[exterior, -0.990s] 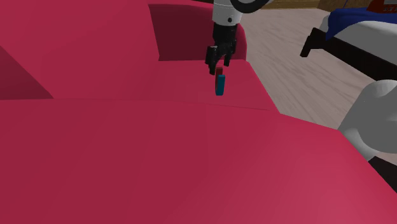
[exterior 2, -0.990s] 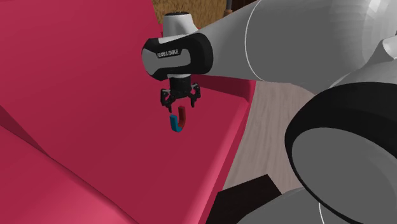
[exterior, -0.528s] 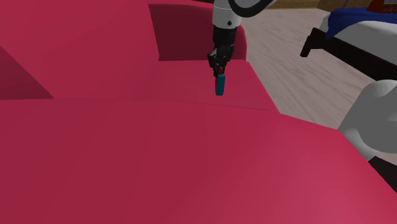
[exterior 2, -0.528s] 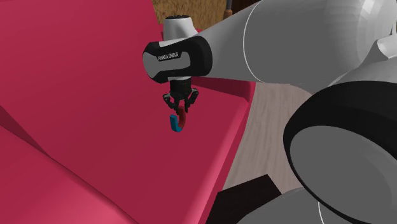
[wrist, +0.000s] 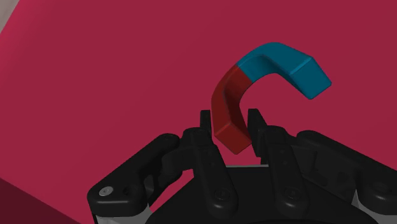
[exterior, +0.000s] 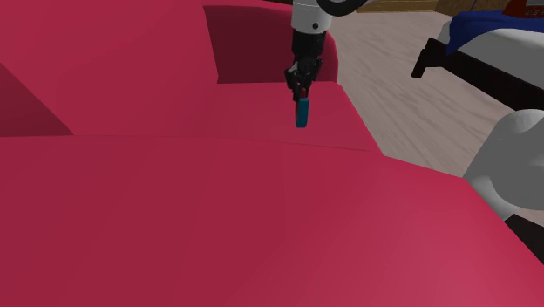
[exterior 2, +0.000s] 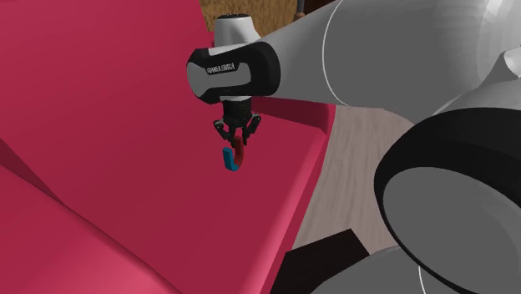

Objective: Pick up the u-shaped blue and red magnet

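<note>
You have one magnet [wrist: 267,60] here. Your one claw [wrist: 230,124] is squeezed tight on its red end. The blue end curls out past the fingertips, away from the claw. One red couch [exterior: 174,201] is below them.

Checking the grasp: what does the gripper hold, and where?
The U-shaped magnet, clasped in the gripper by the end of its red arm.

I work over a crimson couch [exterior: 174,218], its broad seat plain and smooth, with a seam crossing it side to side. At twelve o'clock in the shoulder view a darker recess [exterior: 248,44] sinks into it; pale plank floor [exterior: 392,78] borders it at two o'clock.
</note>
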`<state>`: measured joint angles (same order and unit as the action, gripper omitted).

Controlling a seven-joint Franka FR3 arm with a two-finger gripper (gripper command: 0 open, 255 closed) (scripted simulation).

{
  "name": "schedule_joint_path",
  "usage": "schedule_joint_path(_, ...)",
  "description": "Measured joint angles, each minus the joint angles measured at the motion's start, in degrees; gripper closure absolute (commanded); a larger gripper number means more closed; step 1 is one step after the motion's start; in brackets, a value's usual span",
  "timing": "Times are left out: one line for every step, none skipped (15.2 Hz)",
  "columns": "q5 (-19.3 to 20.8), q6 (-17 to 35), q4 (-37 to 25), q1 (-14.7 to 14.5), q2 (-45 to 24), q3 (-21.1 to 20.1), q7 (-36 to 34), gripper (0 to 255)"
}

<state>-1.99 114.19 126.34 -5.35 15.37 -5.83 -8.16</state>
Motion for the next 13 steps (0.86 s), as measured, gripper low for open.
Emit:
schedule_joint_path(0.0, -0.7, -0.6, 0.0, 0.1, 0.0, 0.0, 255)
schedule_joint_path(0.0, -1.3, -1.3, -0.1, 0.0, -0.1, -0.2, 255)
schedule_joint_path(0.0, -2.2, -1.9, -0.1, 0.3, -0.1, -0.3, 255)
schedule_joint_path(0.0, -2.9, -2.4, -0.1, 0.5, -0.1, -0.2, 255)
schedule_joint_path(0.0, -3.8, -3.3, 0.0, 0.6, 0.1, 0.0, 255)
schedule_joint_path(0.0, -4.5, -3.9, 0.0, 0.6, 0.1, -0.1, 255)
schedule_joint_path(0.0, -5.4, -4.8, 0.0, 0.7, 0.0, -0.2, 255)
schedule_joint_path(0.0, -6.1, -5.4, 0.0, 0.8, 0.0, -0.2, 255)
schedule_joint_path(0.0, -6.9, -6.0, 0.0, 0.9, 0.1, -0.1, 255)
schedule_joint_path(0.0, -7.6, -6.8, 0.1, 0.8, 0.1, 0.0, 255)
schedule_joint_path(0.1, -8.4, -7.6, 0.1, 0.9, 0.2, 0.0, 255)
schedule_joint_path(0.1, -9.1, -8.3, 0.1, 0.9, 0.2, -0.1, 255)
schedule_joint_path(0.1, -9.5, -8.8, 0.0, 0.8, 0.1, -0.1, 255)
